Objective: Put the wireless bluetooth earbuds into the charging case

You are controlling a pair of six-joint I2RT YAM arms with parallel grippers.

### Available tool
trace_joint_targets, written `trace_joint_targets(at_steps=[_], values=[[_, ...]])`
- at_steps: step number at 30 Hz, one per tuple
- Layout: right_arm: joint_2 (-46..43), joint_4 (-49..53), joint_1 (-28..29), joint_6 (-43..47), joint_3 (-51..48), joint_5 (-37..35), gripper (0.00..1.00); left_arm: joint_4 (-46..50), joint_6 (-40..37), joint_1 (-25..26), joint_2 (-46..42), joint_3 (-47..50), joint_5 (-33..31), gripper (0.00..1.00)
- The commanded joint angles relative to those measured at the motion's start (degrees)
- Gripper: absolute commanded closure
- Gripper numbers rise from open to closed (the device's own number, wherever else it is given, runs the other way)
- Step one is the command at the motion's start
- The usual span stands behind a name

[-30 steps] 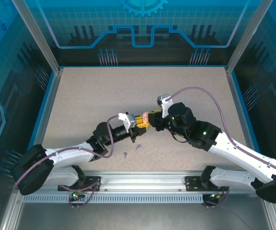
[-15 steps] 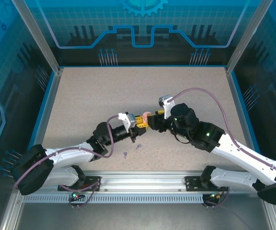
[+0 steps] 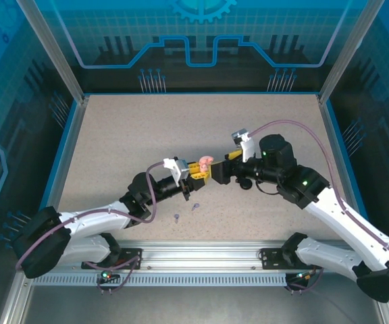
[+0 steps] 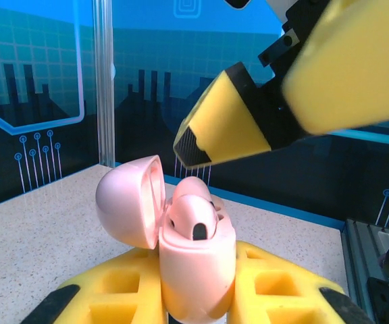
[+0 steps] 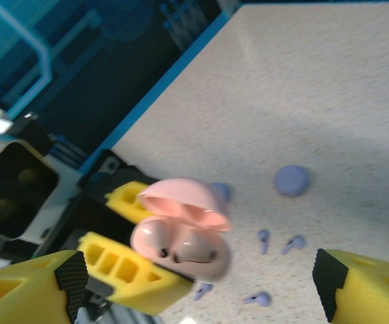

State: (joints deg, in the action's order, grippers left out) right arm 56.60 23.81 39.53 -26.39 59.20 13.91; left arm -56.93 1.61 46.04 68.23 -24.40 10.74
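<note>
My left gripper (image 3: 198,173) is shut on an upright pink charging case (image 4: 194,270), held above the table with its lid (image 4: 130,202) swung open. Two pink earbuds (image 4: 193,217) sit in its wells. From the right wrist the same case (image 5: 181,246) is seen between the left gripper's yellow fingers (image 5: 123,273). My right gripper (image 3: 216,174) stands open just right of the case with nothing between its pads (image 4: 225,125). Several lavender earbuds (image 5: 292,243) lie loose on the table below; two (image 3: 195,206) lie beside the left arm.
Two round lavender disc cases (image 5: 291,181) rest on the speckled table (image 3: 127,135) under the grippers. Blue edging (image 3: 69,148) and printed walls fence the table on three sides. The left arm's cable (image 3: 155,196) loops near the loose earbuds.
The right gripper has opened and drawn back to the right, away from the pink case. The left gripper still holds the case and has barely moved.
</note>
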Motion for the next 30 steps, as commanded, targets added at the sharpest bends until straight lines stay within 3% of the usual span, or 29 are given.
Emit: trace_joint_targets(at_steps=[1,11,22,30], values=[[2.87,-3.15,-0.41,-1.29,0.32,9.74,0.12,-2.22,1.36,0.46,-0.62,-0.55,1.06,1.0],[6.36,-3.8,-0.07,0.24,4.21,14.29,0.26,-1.64,1.12,0.48,-0.36,-0.56,0.85,1.0],[1.89,-3.99,-0.21,5.17,3.0,10.7,0.26,-1.05,1.18,0.46,-0.24,-0.54,0.81,1.0],[2.64,-8.07,-0.18,7.06,2.1,13.51,0.25,-1.26,1.72,0.49,-0.19,-0.54,1.12,1.0]])
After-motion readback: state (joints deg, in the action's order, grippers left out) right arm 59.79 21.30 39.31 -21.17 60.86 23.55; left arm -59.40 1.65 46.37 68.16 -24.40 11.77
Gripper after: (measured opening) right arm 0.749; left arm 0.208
